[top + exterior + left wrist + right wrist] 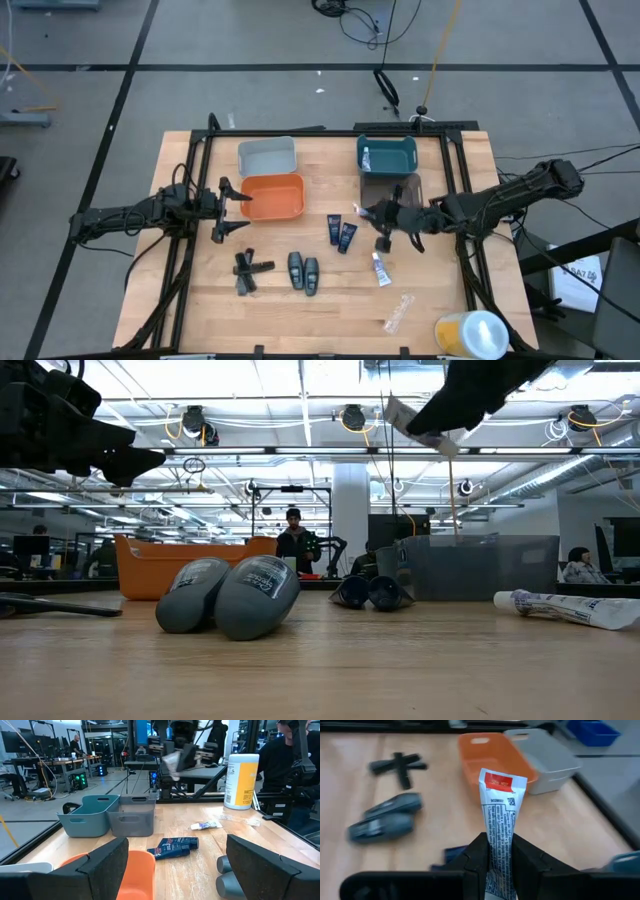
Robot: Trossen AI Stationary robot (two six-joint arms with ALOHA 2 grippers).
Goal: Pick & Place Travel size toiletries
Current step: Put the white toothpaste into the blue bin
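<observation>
Up there, the right gripper [501, 865] pinches a silvery-white tube [500, 815] above the table.
Below lie the dark blue tubes [341, 232], another white tube [381, 268], grey ovals [303, 271]; the left gripper [228, 210] gapes beside the orange bin [272, 197].

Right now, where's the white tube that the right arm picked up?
The white tube is clamped in the right gripper, held above the table beside the dark grey bin.
</observation>
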